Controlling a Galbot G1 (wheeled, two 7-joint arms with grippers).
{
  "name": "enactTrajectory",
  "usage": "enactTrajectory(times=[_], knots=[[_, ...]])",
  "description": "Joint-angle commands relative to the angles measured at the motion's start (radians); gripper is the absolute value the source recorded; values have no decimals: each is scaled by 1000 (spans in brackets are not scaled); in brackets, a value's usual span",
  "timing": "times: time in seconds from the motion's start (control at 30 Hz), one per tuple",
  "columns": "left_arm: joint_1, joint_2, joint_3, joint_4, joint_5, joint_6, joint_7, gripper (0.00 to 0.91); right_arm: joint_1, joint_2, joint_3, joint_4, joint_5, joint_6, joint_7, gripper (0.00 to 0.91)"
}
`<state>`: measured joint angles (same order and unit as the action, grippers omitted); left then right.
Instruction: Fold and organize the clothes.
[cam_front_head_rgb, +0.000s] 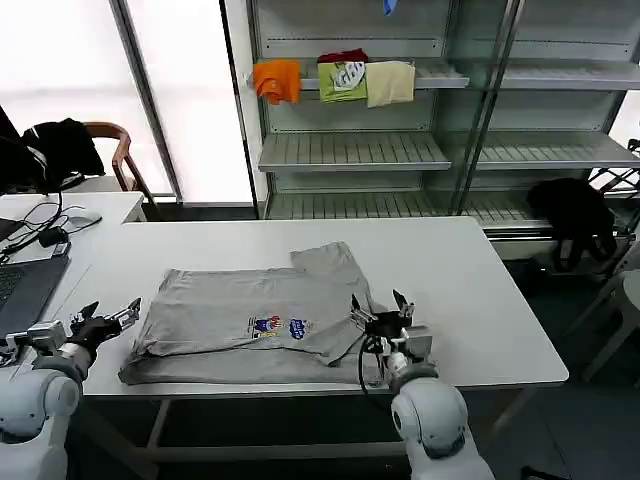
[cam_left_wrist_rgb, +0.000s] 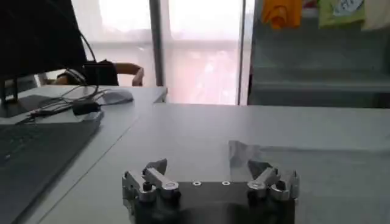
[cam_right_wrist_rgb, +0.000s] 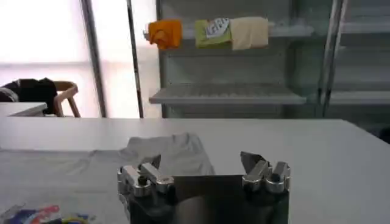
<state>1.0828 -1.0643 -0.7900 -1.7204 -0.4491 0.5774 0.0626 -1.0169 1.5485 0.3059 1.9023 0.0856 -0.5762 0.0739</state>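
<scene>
A light grey short-sleeved shirt (cam_front_head_rgb: 250, 315) lies partly folded on the white table (cam_front_head_rgb: 470, 280), its small multicoloured chest print (cam_front_head_rgb: 278, 326) facing up and one sleeve (cam_front_head_rgb: 330, 262) pointing to the far side. My left gripper (cam_front_head_rgb: 110, 318) hovers open just off the shirt's left edge, with nothing between its fingers (cam_left_wrist_rgb: 155, 166). My right gripper (cam_front_head_rgb: 380, 308) stands open at the shirt's right edge, near the table's front. In the right wrist view the sleeve (cam_right_wrist_rgb: 167, 151) lies ahead of the open right gripper (cam_right_wrist_rgb: 201, 163), and the print (cam_right_wrist_rgb: 36, 214) shows at a corner.
A laptop (cam_front_head_rgb: 25, 285), cables and a mouse (cam_front_head_rgb: 75, 216) sit on the adjoining desk to the left. Shelves behind hold orange (cam_front_head_rgb: 277, 78), green (cam_front_head_rgb: 342, 76) and pale yellow (cam_front_head_rgb: 390, 82) folded garments. A chair with a black garment (cam_front_head_rgb: 60, 145) stands at back left.
</scene>
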Motion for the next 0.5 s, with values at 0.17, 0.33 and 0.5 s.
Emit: enactTrajectory(times=[0.17, 0.33, 0.5], knots=[[-174, 37, 155, 109, 108, 1, 61, 907, 376, 71, 5, -458, 31, -1, -76, 907], [-243, 50, 202, 198, 137, 0, 93, 907, 490, 110, 19, -629, -25, 17, -98, 907], [-283, 48, 221, 257, 160, -1, 123, 907, 570, 110, 26, -781, -48, 72, -106, 907]])
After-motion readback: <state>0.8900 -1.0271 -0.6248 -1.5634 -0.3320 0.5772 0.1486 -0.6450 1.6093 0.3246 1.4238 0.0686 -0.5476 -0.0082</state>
